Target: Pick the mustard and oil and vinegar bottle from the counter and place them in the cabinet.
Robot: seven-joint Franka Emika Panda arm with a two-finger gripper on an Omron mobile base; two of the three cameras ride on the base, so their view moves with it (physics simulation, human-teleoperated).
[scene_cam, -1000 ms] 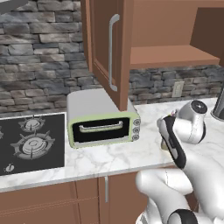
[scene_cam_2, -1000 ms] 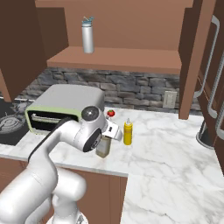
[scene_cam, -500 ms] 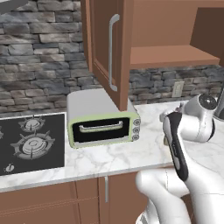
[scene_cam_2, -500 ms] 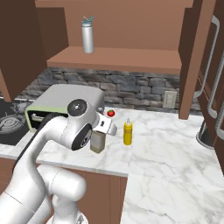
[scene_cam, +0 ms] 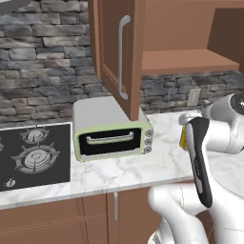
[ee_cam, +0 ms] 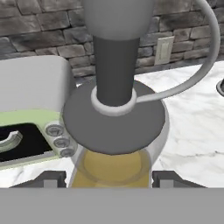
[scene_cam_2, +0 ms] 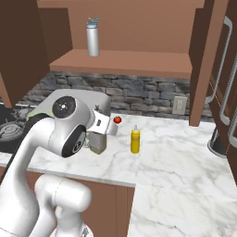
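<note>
The gripper [ee_cam: 112, 178] straddles the oil bottle [ee_cam: 114, 131] above the counter [scene_cam_2: 185, 162], a finger [ee_cam: 52, 178] on either side of the glass; they look to be pinching it. The toaster oven [scene_cam: 112, 129] stands just beside the bottle, under the open cabinet [scene_cam: 190, 43] door. The mustard [scene_cam_2: 135, 140] stands near the bottle, with a small red thing [scene_cam_2: 117, 119] behind. A steel flask [scene_cam_2: 93, 38] sits on the cabinet shelf. The hob [scene_cam: 31, 155] lies beyond the oven.
</note>
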